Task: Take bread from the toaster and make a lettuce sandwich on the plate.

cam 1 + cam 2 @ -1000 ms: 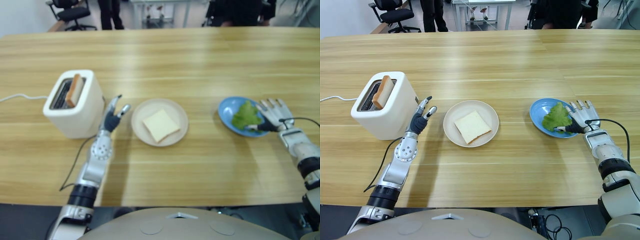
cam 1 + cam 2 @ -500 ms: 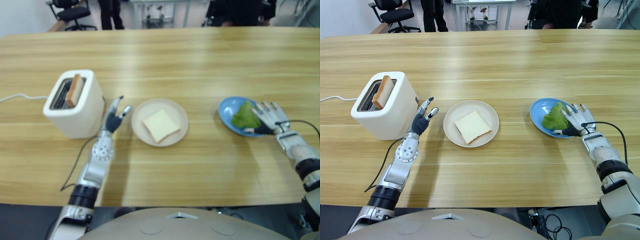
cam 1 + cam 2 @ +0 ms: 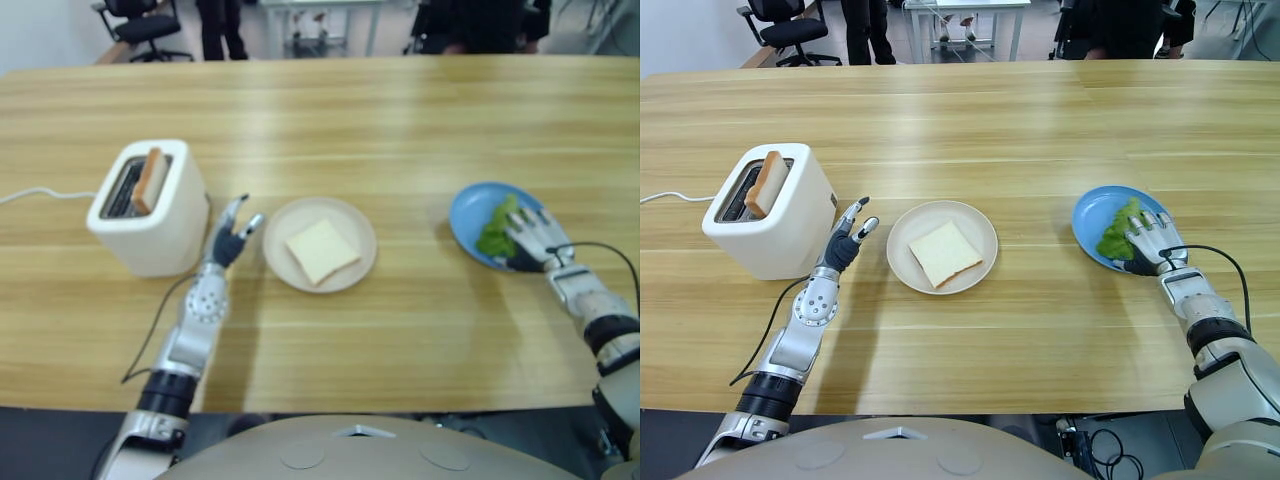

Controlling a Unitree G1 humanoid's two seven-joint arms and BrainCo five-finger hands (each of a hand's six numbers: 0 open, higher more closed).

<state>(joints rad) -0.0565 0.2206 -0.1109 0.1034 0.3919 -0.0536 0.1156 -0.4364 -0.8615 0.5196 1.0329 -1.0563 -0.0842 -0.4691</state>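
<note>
A cream plate [image 3: 902,230] sits mid-desk [image 3: 1040,120] with one bread slice [image 3: 945,253] flat on it. Left of the plate stands the toaster [image 3: 770,230], a second slice [image 3: 764,183] poking out of its slot. The left robot hand [image 3: 843,243] hangs between toaster and plate, fingers stretched out, holding nothing. Well right of the plate, the lettuce [image 3: 1112,232] lies in a blue dish [image 3: 1090,210]. The right robot hand [image 3: 1150,240] rests on the leaf's right side; whether it grips I cannot tell.

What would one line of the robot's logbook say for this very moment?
left hand: open, beside toaster | right hand: on lettuce in blue dish | plate: one bread slice | toaster: second slice inside
</note>
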